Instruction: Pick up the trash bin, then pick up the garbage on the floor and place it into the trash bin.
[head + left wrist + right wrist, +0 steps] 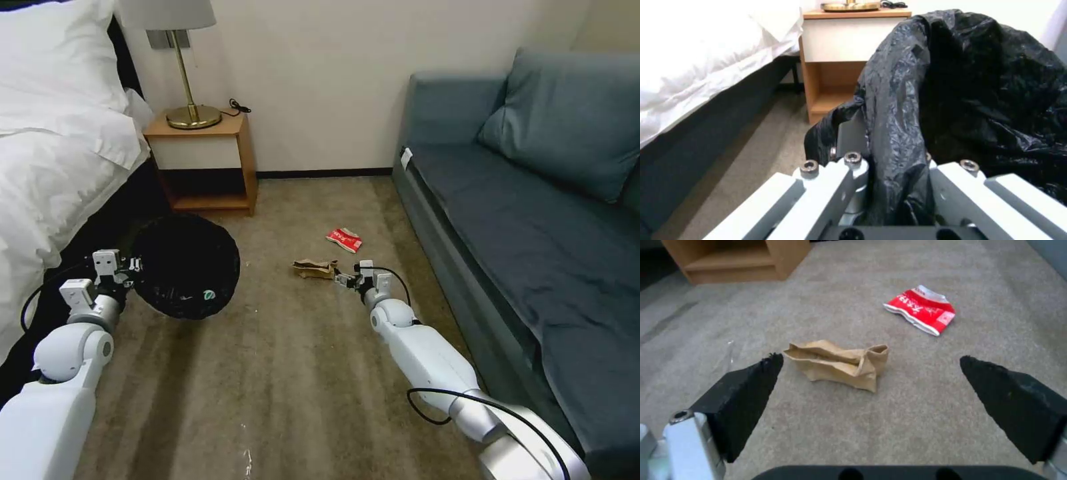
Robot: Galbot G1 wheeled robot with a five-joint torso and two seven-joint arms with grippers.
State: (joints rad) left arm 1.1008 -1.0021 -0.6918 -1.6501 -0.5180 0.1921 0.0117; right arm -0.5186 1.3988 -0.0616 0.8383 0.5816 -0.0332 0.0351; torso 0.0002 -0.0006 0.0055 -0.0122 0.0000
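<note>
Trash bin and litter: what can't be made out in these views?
- Trash bin walls: head view, hidden by the black bag.
- Bin contents: head view, too dark; only a small green-marked item shows.
- Left pincer fingertips: left wrist view, covered by the bag.
- Red-and-white packet print: too small to read.

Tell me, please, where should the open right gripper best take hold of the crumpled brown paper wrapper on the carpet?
Probably across the brown paper wrapper at its raised, folded end, coming down from above: it lies flat on the carpet, between the right gripper's open fingers.
</note>
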